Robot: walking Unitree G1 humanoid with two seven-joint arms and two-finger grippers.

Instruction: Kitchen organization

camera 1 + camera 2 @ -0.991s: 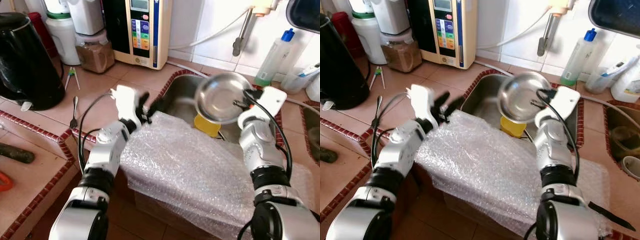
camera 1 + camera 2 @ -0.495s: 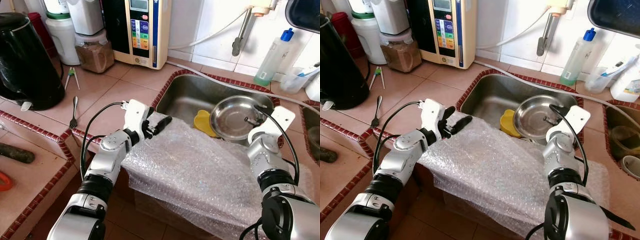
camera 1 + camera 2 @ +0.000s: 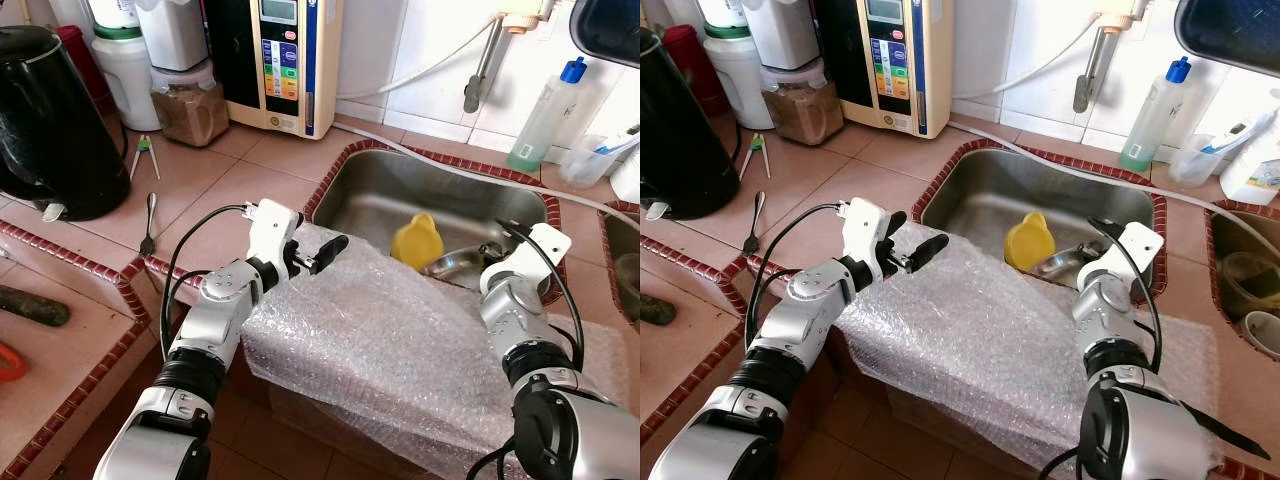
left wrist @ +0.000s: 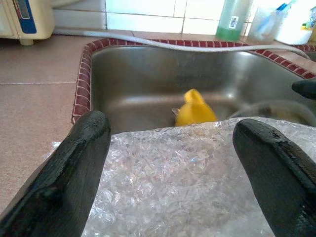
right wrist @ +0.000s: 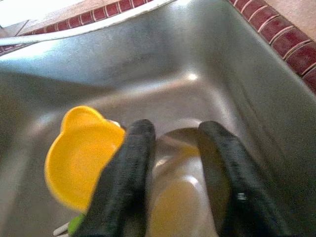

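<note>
the right gripper [image 5: 173, 163] reaches down into the sink [image 3: 380, 190], its fingers pinched on the rim of the metal bowl [image 3: 455, 265] beside the yellow cup [image 3: 416, 240], maybe to set it down. the left gripper [image 4: 173, 163] waits wide apart over the bubble wrap [image 3: 380, 340].

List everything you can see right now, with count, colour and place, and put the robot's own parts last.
sink: one, steel, red-tile rim, centre of counter
metal bowl: one, silver, in sink by right tool
yellow bowl: one, yellow, tipped up in sink
bubble wrap: one sheet, clear, draped over the sink's near edge
kettle: one, black, far left
water unit: one, cream, against back wall
jar: one, clear with brown contents, beside the unit
fork: one, metal, on counter tiles
soap bottle: one, greenish, blue cap, behind sink
left tool: black fingers open above the bubble wrap
right tool: black fingers down in sink, over the metal bowl
</note>
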